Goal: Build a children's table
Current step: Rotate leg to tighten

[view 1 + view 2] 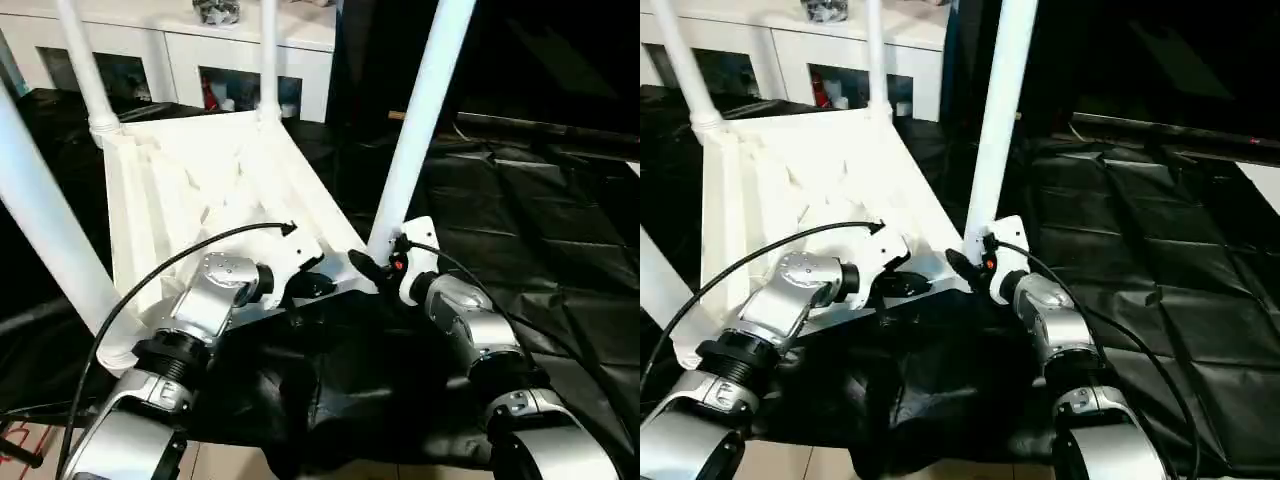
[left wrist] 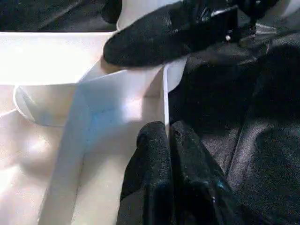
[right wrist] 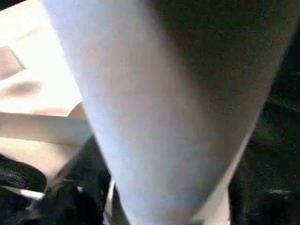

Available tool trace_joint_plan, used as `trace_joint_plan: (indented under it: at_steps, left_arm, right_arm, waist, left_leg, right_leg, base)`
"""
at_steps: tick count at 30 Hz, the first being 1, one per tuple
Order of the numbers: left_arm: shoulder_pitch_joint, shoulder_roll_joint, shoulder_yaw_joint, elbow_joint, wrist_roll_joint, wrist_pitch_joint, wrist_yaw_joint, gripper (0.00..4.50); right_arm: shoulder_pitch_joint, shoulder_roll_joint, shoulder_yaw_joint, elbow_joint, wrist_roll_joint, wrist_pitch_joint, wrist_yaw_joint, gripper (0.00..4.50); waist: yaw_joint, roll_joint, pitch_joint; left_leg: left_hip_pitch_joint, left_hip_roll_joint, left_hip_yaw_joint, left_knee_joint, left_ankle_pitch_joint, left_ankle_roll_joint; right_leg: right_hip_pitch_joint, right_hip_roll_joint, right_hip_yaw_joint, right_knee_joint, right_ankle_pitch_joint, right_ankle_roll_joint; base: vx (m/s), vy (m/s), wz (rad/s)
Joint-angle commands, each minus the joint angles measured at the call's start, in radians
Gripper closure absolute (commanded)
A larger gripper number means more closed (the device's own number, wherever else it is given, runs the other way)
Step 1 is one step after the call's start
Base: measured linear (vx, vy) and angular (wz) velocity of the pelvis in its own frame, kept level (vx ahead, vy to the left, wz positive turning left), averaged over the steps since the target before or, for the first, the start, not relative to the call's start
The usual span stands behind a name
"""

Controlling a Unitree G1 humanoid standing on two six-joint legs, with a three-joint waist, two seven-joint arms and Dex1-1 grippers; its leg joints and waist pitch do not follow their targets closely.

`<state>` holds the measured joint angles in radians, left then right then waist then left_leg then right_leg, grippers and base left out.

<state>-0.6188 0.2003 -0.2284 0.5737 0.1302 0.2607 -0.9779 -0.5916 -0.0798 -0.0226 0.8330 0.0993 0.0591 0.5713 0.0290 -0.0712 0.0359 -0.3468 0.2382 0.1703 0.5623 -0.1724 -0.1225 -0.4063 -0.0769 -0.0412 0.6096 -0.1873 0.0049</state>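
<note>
Tabletop [image 1: 200,180] glares white against the dim black drape [image 1: 540,240]; wrist views are blurred, the leg [image 3: 154,117] out of focus.

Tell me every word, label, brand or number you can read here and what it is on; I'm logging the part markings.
None can be read.
The tabletop and its legs are plain white with no print visible.
The items in the white cabinet at the back are too small and blurred to read.
</note>
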Motion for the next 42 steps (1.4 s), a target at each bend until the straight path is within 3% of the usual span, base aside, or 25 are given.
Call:
trace_joint_plan:
  at_steps: [1,5,6,7,11,12,14,18,22,27,28,33,38,42]
  left_arm:
    - [-0.005,-0.078,-0.08,-0.031,-0.029,-0.015,-0.042,4.5]
    - [-0.005,-0.054,-0.078,-0.033,-0.033,-0.027,-0.061,4.5]
    - [-0.004,-0.036,-0.074,-0.03,-0.038,-0.043,-0.087,4.5]
    - [-0.004,-0.036,-0.074,-0.03,-0.038,-0.043,-0.087,4.5]
    - [-0.004,0.003,-0.071,-0.025,-0.051,-0.074,-0.156,4.5]
    - [-0.007,0.014,-0.072,-0.016,-0.052,-0.081,-0.176,4.5]
    - [-0.012,0.024,-0.073,-0.006,-0.051,-0.085,-0.192,4.5]
    - [-0.029,0.047,-0.075,0.02,-0.052,-0.099,-0.243,4.5]
    - [-0.034,0.051,-0.075,0.025,-0.053,-0.103,-0.255,4.5]
    - [-0.055,0.059,-0.075,0.057,-0.054,-0.121,-0.274,4.5]
    - [-0.056,0.059,-0.075,0.059,-0.055,-0.123,-0.275,4.5]
    - [-0.055,0.061,-0.075,0.06,-0.056,-0.125,-0.276,4.5]
    - [-0.055,0.057,-0.067,0.066,-0.057,-0.127,-0.256,4.5]
    - [-0.057,0.032,-0.048,0.069,-0.056,-0.106,-0.182,4.5]
  right_arm:
    - [-0.005,0.054,0.092,0.055,-0.047,0.018,0.052,0.99]
    - [0.01,0.028,0.106,0.016,-0.036,-0.029,0.148,0.85]
    - [0.029,0.0,0.115,-0.022,-0.015,-0.066,0.248,0.85]
    - [0.029,0.0,0.115,-0.022,-0.015,-0.066,0.248,0.85]
    - [0.082,-0.074,0.139,-0.14,0.061,0.004,0.499,0.85]
    - [0.099,-0.099,0.151,-0.169,0.071,0.018,0.56,0.85]
    - [0.108,-0.116,0.16,-0.183,0.072,0.03,0.593,0.85]
    - [0.149,-0.174,0.198,-0.274,0.126,0.136,0.747,0.85]
    - [0.161,-0.189,0.21,-0.303,0.138,0.167,0.782,0.85]
    - [0.171,-0.206,0.233,-0.33,0.129,0.206,0.832,1.19]
    - [0.171,-0.207,0.234,-0.331,0.128,0.21,0.832,1.43]
    - [0.17,-0.205,0.236,-0.333,0.125,0.214,0.822,1.67]
    - [0.165,-0.191,0.216,-0.319,0.115,0.198,0.785,1.73]
    - [0.126,-0.137,0.141,-0.237,0.091,0.122,0.606,1.76]
  waist:
    - [0.006,0.011,-0.043]
    - [0.009,0.008,-0.044]
    - [0.011,0.002,-0.046]
    - [0.015,0.005,-0.046]
    - [0.02,0.002,-0.052]
    - [0.032,0.003,-0.054]
    - [0.035,0.002,-0.054]
    - [0.05,0.002,-0.048]
    - [0.062,0.002,-0.043]
    - [0.064,0.004,-0.045]
    - [0.064,0.004,-0.046]
    - [0.065,0.005,-0.048]
    - [0.065,0.006,-0.048]
    - [0.057,0.008,-0.046]
  left_leg:
    - [-0.005,-0.012,0.014,-0.067,-0.322,0.012]
    - [-0.006,-0.011,0.012,-0.067,-0.323,0.018]
    - [-0.008,-0.011,0.014,-0.064,-0.302,0.028]
    - [-0.007,-0.01,0.014,-0.064,-0.293,0.033]
    - [-0.011,-0.013,0.018,-0.058,-0.2,0.07]
    - [-0.006,-0.011,0.022,-0.052,-0.166,0.097]
    - [-0.007,-0.011,0.022,-0.052,-0.15,0.103]
    - [0.0,-0.008,0.022,-0.056,-0.201,0.085]
    - [0.003,-0.005,0.023,-0.061,-0.258,0.05]
    - [0.0,-0.006,0.019,-0.062,-0.257,0.032]
    - [0.0,-0.006,0.019,-0.062,-0.251,0.032]
    - [-0.003,-0.008,0.02,-0.059,-0.218,0.036]
    - [-0.002,-0.007,0.019,-0.06,-0.232,0.033]
    - [-0.002,-0.01,0.017,-0.063,-0.256,0.017]
  right_leg:
    - [0.035,-0.037,0.027,-0.088,-0.299,-0.183]
    - [0.037,-0.038,0.026,-0.09,-0.321,-0.173]
    - [0.04,-0.038,0.026,-0.087,-0.284,-0.18]
    - [0.039,-0.038,0.027,-0.086,-0.269,-0.185]
    - [0.052,-0.033,0.027,-0.069,-0.107,-0.225]
    - [0.05,-0.034,0.029,-0.062,-0.028,-0.249]
    - [0.051,-0.034,0.027,-0.057,-0.003,-0.261]
    - [0.05,-0.036,0.027,-0.067,-0.098,-0.25]
    - [0.042,-0.04,0.028,-0.077,-0.215,-0.219]
    - [0.043,-0.041,0.027,-0.078,-0.241,-0.199]
    - [0.043,-0.041,0.027,-0.077,-0.229,-0.202]
    - [0.048,-0.04,0.026,-0.07,-0.162,-0.219]
    - [0.048,-0.04,0.026,-0.072,-0.183,-0.217]
    - [0.044,-0.043,0.025,-0.077,-0.237,-0.203]
  base:
    - [0.0,0.0,0.0]
    - [0.0,0.0,0.0]
    - [0.0,0.0,0.0]
    - [0.0,0.0,0.0]
    - [0.0,0.0,0.0]
    - [0.0,0.0,0.0]
    - [0.0,0.0,0.0]
    - [0.0,0.0,0.0]
    - [0.0,0.0,0.0]
    - [0.0,0.0,0.0]
    - [0.0,0.0,0.0]
    - [0.0,0.0,0.0]
    - [0.0,0.0,0.0]
    - [0.0,0.0,0.0]
